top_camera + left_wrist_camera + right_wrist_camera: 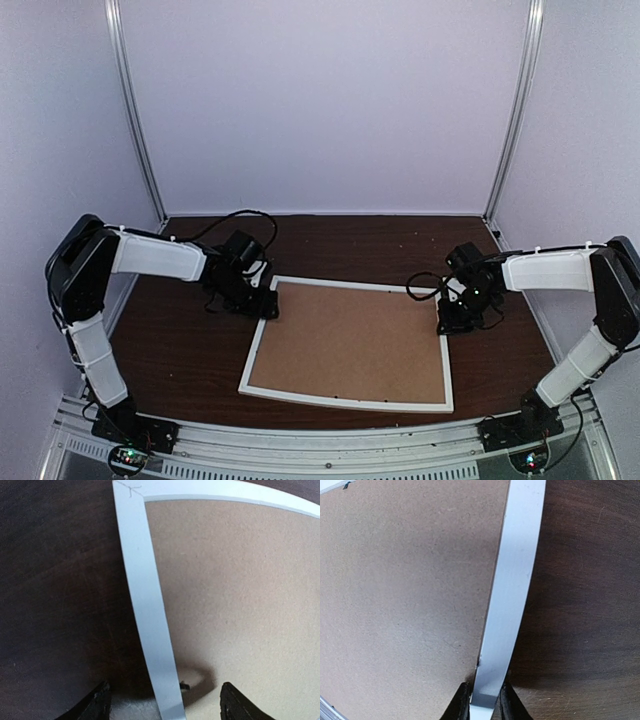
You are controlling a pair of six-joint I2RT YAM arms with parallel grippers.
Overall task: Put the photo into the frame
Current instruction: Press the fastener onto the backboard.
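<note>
A dark brown wooden desk (180, 350) carries a large thin-edged white rectangular picture frame (345, 400), which lies flat near the middle of it, its long sides running across and turned a little askew to the desk's edges. Inside the frame's white rails sits a plain brown fibre backing board (350, 340), facing up and filling the whole opening.

The white-and-black left arm (155, 258) reaches in to the frame's far left corner, and the matching right arm (550, 270) reaches in to its far right corner.

The left tool (165, 702) is spread wide and straddles the frame's left rail just short of that corner: one black finger (95, 705) hangs over the bare desk outside the rail, the other over the brown board inside it. Neither finger touches the rail's sides; whether their tips rest on the surfaces below cannot be told.

The right tool (485, 702) is pressed in on the frame's right rail, its two black fingertips (460, 705) pinching the white strip between them, one on the board side, one on the desk side.
</note>
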